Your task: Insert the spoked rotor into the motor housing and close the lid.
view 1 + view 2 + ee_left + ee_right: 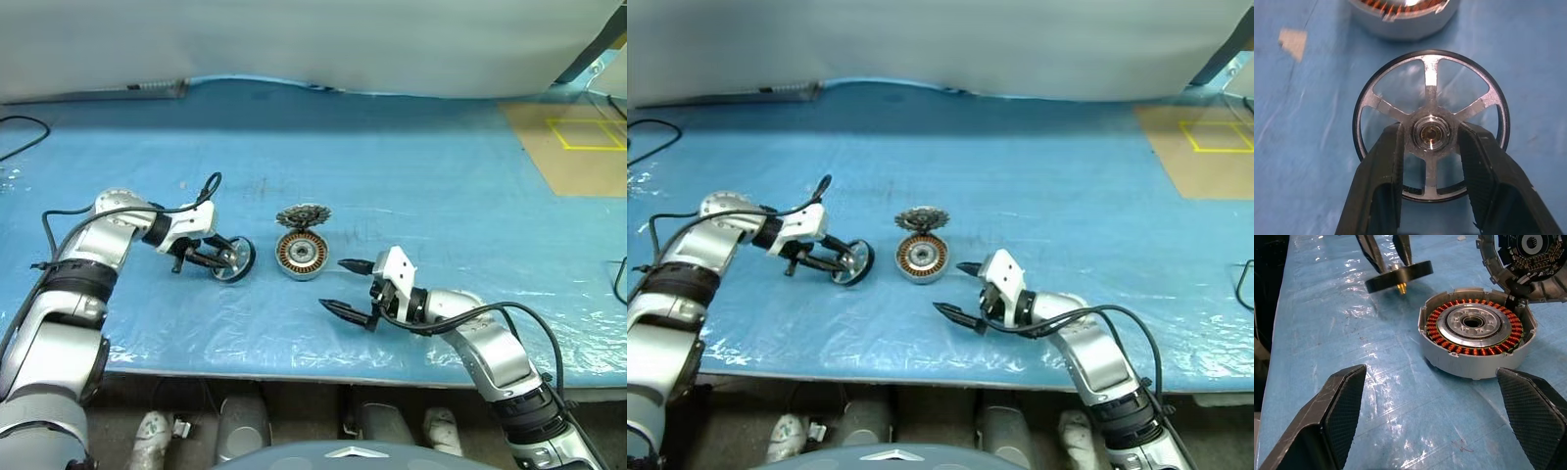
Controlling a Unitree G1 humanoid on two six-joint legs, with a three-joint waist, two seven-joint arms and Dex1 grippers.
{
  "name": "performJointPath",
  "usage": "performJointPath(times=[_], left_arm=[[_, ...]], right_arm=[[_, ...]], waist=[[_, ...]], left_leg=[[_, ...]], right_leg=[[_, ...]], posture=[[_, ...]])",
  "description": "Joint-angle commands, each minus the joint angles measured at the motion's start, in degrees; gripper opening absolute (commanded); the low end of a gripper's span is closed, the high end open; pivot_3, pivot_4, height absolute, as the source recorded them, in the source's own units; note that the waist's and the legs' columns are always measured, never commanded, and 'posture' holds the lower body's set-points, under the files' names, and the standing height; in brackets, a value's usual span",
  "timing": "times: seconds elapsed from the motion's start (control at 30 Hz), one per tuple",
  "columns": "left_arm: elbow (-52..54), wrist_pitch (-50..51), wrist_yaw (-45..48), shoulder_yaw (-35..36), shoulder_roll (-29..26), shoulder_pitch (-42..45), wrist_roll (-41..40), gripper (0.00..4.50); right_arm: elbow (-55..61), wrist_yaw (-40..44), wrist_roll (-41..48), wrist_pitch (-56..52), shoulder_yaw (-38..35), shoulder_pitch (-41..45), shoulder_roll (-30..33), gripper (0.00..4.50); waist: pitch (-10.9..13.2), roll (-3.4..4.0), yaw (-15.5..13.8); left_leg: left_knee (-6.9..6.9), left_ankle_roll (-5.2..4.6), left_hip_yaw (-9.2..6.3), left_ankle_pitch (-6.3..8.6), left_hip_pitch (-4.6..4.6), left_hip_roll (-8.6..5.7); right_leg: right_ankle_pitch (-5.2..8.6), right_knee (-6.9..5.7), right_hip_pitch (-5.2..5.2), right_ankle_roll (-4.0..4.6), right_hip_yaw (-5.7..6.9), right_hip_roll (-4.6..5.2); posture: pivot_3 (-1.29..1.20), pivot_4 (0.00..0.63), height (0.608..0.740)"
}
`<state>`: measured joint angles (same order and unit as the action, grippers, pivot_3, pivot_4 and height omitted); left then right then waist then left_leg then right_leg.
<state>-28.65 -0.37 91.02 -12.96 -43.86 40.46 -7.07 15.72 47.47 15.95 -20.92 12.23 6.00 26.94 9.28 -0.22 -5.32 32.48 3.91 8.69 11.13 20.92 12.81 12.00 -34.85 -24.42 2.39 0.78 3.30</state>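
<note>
- A lab or workshop test bench: a table covered in crinkled blue plastic sheeting.
- A plain grey backdrop at twelve o'clock.
- Yellow tape markings on brown board at two o'clock.
- A loose black cable at ten o'clock.

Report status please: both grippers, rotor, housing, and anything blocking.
Left gripper shut on spoked rotor, held beside motor housing. Right gripper open, empty, near housing. Lid leans against housing's far rim; housing mouth open.
</note>
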Motion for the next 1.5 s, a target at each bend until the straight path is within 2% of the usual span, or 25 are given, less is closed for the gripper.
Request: performJointPath(times=[0.03, 0.2, 0.33, 0.57, 0.87, 1.5], left_arm=[[15.8, 12.9, 1.5, 1.0, -3.3, -1.5, -13.1, 1.35], [23.1, 19.7, -4.2, 2.8, 3.2, -1.7, -16.2, 1.35], [23.4, 18.4, -8.4, 0.3, 7.8, -1.8, -12.5, 1.35], [16.8, 12.7, -13.7, -3.8, 13.8, 2.1, -4.6, 1.35], [9.4, 7.3, -12.9, -4.5, 12.3, 5.1, 1.1, 1.35], [5.6, 5.5, -12.7, -5.2, 11.6, 5.8, 5.6, 1.35]], right_arm=[[2.5, 0.6, 0.9, 1.0, -0.3, 0.1, 0.2, 4.5], [1.9, 1.4, 0.6, 1.3, 0.4, -0.3, 0.0, 4.5], [1.7, 0.6, 0.3, 2.7, 0.2, -0.5, -1.0, 4.5], [-0.7, -3.0, -2.8, 6.8, -0.1, -1.5, -2.8, 4.5], [-0.2, -4.4, -3.3, 6.7, 0.1, -2.5, -3.3, 4.5], [-0.5, -4.6, -3.5, 5.9, 0.7, -2.0, -3.4, 4.5]], waist=[[0.0, 0.0, -0.1], [0.0, 0.07, -0.1], [0.0, 0.07, 0.3], [0.0, 0.06, 0.6], [0.0, 0.06, 1.1], [0.0, 0.06, 1.2]], left_leg=[[-0.02, 0.0, 0.0, 0.0, 0.01, -0.01], [0.01, 0.0, 0.02, 0.0, -0.01, -0.06], [0.06, -0.01, 0.02, 0.0, 0.0, -0.03], [0.07, -0.01, -0.01, 0.0, 0.05, -0.04], [0.06, -0.01, -0.04, 0.0, 0.05, -0.05], [0.07, -0.01, -0.04, 0.0, 0.04, -0.05]], right_leg=[[0.0, 0.0, -0.01, 0.01, 0.01, 0.0], [0.01, 0.01, 0.04, 0.01, 0.02, 0.07], [0.01, -0.02, 0.06, 0.01, -0.01, 0.02], [0.0, 0.04, 0.05, 0.0, 0.01, 0.01], [0.0, 0.03, 0.05, -0.01, 0.01, 0.0], [0.0, 0.02, 0.06, 0.0, 0.01, 0.01]], posture=[[0.0, 0.15, 0.74], [0.0, 0.15, 0.74], [0.0, 0.15, 0.74], [0.0, 0.15, 0.74], [0.0, 0.15, 0.74], [0.0, 0.15, 0.74]])
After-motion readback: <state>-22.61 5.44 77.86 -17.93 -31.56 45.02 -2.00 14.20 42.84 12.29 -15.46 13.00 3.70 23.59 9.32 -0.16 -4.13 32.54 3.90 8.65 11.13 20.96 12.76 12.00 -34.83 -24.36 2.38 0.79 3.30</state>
